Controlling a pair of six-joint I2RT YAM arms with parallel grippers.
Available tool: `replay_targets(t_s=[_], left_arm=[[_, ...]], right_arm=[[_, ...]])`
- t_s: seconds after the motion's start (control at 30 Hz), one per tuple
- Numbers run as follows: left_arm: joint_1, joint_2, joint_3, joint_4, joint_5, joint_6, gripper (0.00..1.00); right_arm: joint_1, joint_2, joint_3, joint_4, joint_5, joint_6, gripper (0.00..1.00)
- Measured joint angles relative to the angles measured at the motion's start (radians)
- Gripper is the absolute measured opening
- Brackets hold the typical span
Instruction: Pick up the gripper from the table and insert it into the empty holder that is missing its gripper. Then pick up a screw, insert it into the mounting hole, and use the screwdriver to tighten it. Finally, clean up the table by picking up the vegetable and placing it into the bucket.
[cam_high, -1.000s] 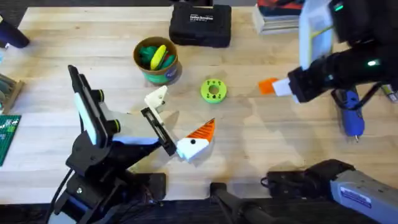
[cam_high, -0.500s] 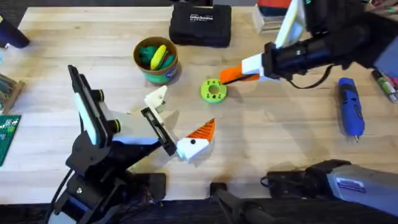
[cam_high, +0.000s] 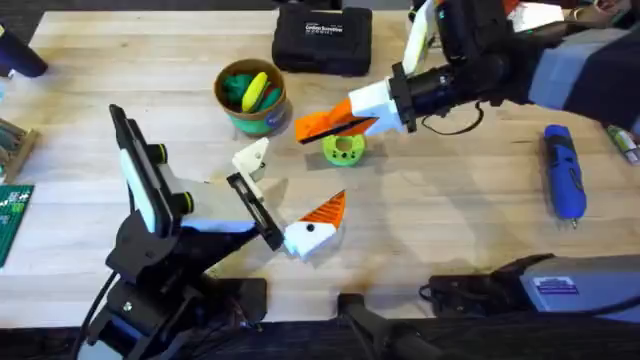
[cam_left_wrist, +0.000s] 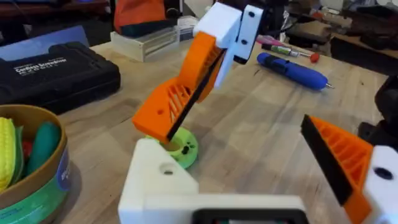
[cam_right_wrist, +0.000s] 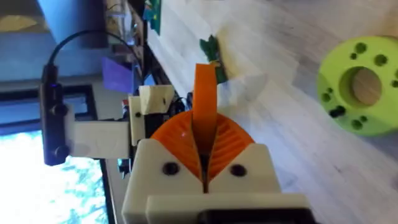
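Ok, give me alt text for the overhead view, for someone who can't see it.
The right gripper, shut on an orange piece, reaches across a wooden table above a lime-green disc. The left gripper rests lower left; a bucket of toy vegetables and a blue screwdriver sit nearby.

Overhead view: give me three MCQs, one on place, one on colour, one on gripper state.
1. Where does the screwdriver lie?
A. in a tub
B. on the table, right side
C. on top of a case

2. What colour is the disc below the right gripper?
A. lime green
B. red
C. white

3. What state is the right gripper in?
A. wide open, empty
B. shut on the orange gripper
C. lying flat on the wood

Answers:
1 B: the screwdriver rests on the bare table at the right.
2 A: the disc is lime green.
3 B: the right gripper hangs above the disc, and the orange gripper sticks out between its closed pads.
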Motion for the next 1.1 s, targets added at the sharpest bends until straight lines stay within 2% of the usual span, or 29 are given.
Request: replay_targets(t_s=[0.23,0.47,0.73,1.1], left_arm=[[0.000,0.000,0.000,0.000,0.000,0.000,0.985],[0.000,0.000,0.000,0.000,0.000,0.000,0.985],[0.000,0.000,0.000,0.000,-0.001,0.000,0.986],[0.000,0.000,0.000,0.000,0.000,0.000,0.985]], right_arm=[[0.045,0.090,0.000,0.067,-0.177,0.000,0.016],[0.048,0.127,0.000,0.067,-0.302,-0.012,0.016],[0.065,0.127,-0.001,0.035,-0.336,-0.060,0.016],[0.081,0.127,-0.001,0.004,-0.306,-0.115,0.016]])
